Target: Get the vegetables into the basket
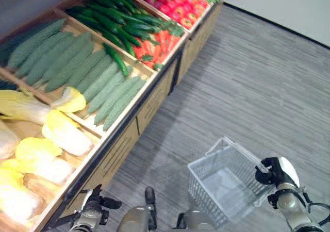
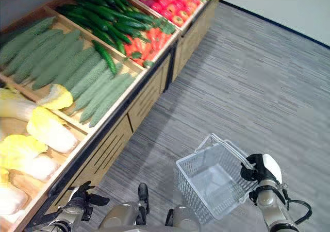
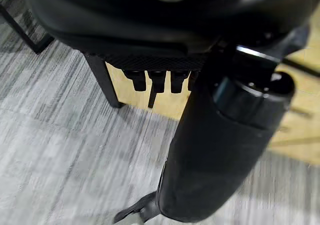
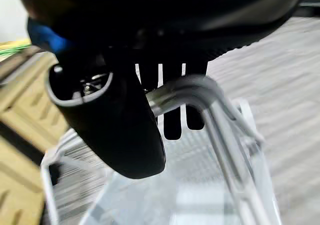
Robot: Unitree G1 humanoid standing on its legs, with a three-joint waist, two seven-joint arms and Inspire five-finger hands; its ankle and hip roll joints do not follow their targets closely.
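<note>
Wooden produce stand (image 1: pixel 154 100) along the left, grey striped floor (image 1: pixel 247 87), pale wall (image 1: pixel 289 5) behind.

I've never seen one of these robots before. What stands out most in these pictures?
A long wooden produce stand runs along the robot's left, packed in sections: pale cabbages nearest, then bumpy bitter gourds, dark cucumbers, carrots and red vegetables at the far end. At lower right, the robot's right hand grips the handle of an empty plastic basket over grey carpet.
</note>
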